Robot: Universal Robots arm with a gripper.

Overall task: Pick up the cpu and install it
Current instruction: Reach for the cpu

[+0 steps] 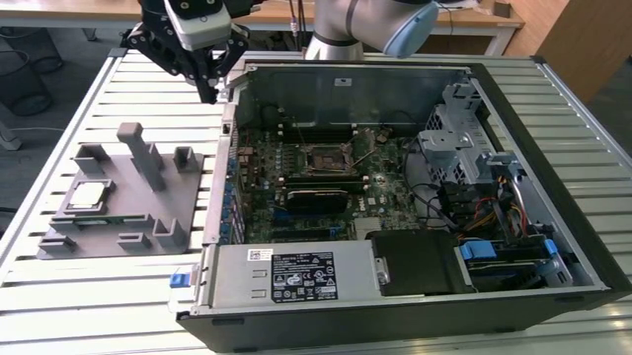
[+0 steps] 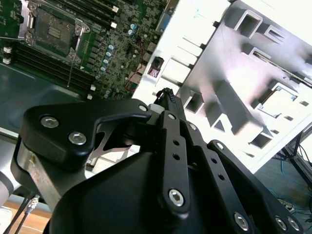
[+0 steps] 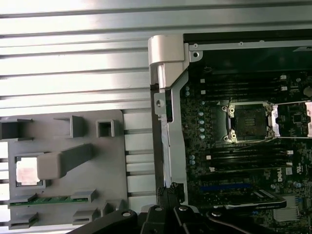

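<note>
pincer (image 1: 209,95): black fingers closed together, empty, above case edge | shiny silver square cpu chip (image 1: 87,194): seated in grey plastic tray (image 1: 138,203) recess on slatted metal worktop (image 1: 99,296), probably to hold position | motherboard socket (image 1: 324,157): open, vacant

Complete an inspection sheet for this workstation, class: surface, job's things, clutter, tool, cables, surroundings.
Surface: slatted metal table.
Job's things: the cpu lies in a recess of the grey tray; the motherboard socket looks empty.
Clutter: a green memory stick in the tray.
Tool: the tool is shut, holds nothing, and hangs above the table between the tray and the open computer case.
Cables: coloured wires inside the case.
Surroundings: a wooden desk behind the table.
</note>
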